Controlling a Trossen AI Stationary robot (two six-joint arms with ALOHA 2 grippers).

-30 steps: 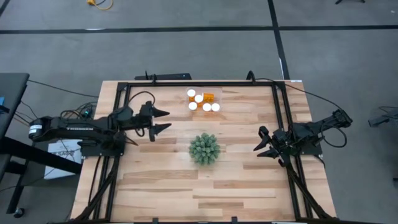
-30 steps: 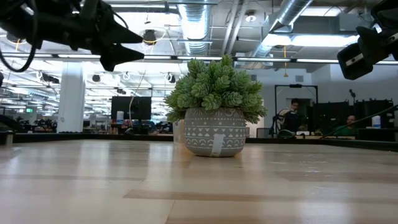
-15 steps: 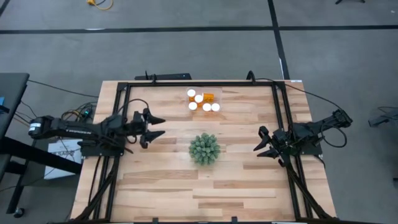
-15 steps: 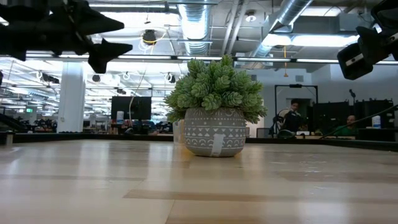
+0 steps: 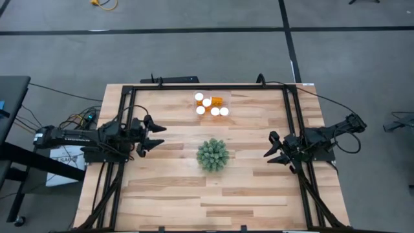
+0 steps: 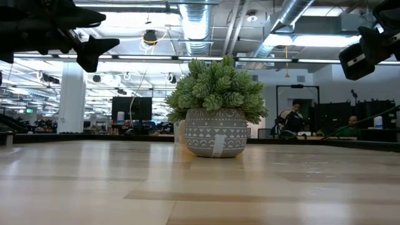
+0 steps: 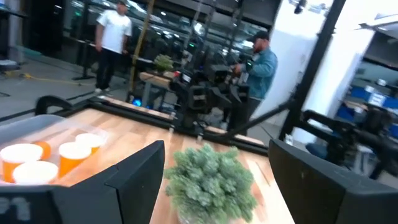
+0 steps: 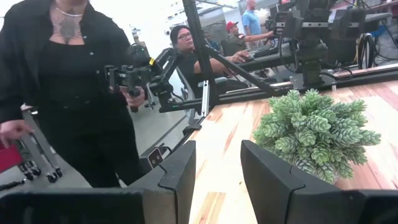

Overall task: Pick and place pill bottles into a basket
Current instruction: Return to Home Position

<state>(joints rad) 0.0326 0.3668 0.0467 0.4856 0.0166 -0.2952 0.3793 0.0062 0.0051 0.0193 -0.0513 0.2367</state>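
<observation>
Several orange pill bottles (image 5: 211, 105) with white caps stand close together in the clear basket (image 5: 228, 98) at the table's far middle; one lies on its side. They also show in the left wrist view (image 7: 37, 160). My left gripper (image 5: 155, 134) is open and empty, raised above the table's left part, left of the green plant (image 5: 212, 155). My right gripper (image 5: 272, 148) is open and empty at the table's right side, pointing toward the plant.
The spiky green plant in a grey patterned pot (image 6: 215, 132) stands at the table's middle. A black frame (image 5: 207, 87) runs along the table's far edge and both sides. People stand in the room beyond the table (image 8: 74, 93).
My left gripper has drawn back toward the table's left edge, away from the basket, staying open and raised. The bottles and my right arm have kept still.
</observation>
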